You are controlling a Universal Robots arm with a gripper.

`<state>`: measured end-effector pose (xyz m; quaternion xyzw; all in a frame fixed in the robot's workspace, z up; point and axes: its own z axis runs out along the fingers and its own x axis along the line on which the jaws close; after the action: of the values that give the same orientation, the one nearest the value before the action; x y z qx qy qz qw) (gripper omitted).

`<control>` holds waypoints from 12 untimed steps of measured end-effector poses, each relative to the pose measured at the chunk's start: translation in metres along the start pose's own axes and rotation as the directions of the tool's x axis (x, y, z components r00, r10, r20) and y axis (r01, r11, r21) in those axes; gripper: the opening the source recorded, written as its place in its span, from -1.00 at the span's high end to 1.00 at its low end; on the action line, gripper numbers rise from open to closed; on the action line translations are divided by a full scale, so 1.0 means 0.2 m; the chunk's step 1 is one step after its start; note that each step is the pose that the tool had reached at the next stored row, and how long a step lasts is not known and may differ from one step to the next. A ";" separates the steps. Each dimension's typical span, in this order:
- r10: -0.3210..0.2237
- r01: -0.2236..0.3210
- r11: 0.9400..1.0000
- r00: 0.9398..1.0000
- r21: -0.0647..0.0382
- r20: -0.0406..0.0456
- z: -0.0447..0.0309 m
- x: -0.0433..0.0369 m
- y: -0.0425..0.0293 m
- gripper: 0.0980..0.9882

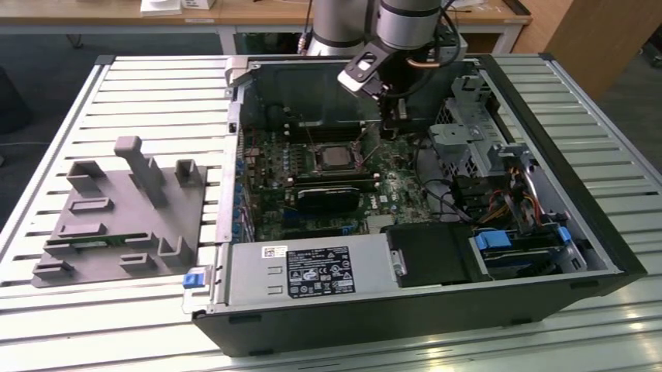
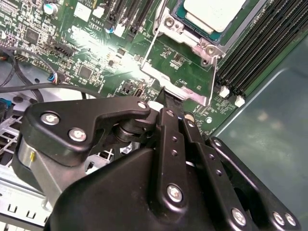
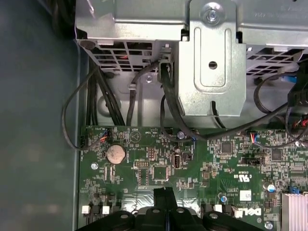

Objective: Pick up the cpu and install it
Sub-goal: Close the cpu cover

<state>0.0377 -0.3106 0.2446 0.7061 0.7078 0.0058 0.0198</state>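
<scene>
Silvery cpu lies in its socket. Gripper closed tight, holding nothing, tips just beside the socket's metal frame.

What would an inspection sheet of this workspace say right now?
Surface: slatted metal table carrying an open computer case.
Job's things: cpu lies in the socket on the motherboard, unheld.
Clutter: grey fixture tray holding a memory stick, on the exterior view's left.
Gripper: gripper shut, empty, low over the motherboard beside the socket.
Cables: black cables inside the case.
Surroundings: wooden desk behind the table.
</scene>
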 end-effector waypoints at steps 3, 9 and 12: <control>0.000 0.000 1.000 1.000 0.000 0.000 0.000 0.000 -0.004 0.98; 0.000 0.000 1.000 1.000 0.000 0.000 0.000 0.000 -0.007 0.98; 0.000 0.000 1.000 1.000 0.000 0.000 0.000 0.000 -0.011 0.98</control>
<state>0.0355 -0.3106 0.2446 0.7061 0.7078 0.0057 0.0198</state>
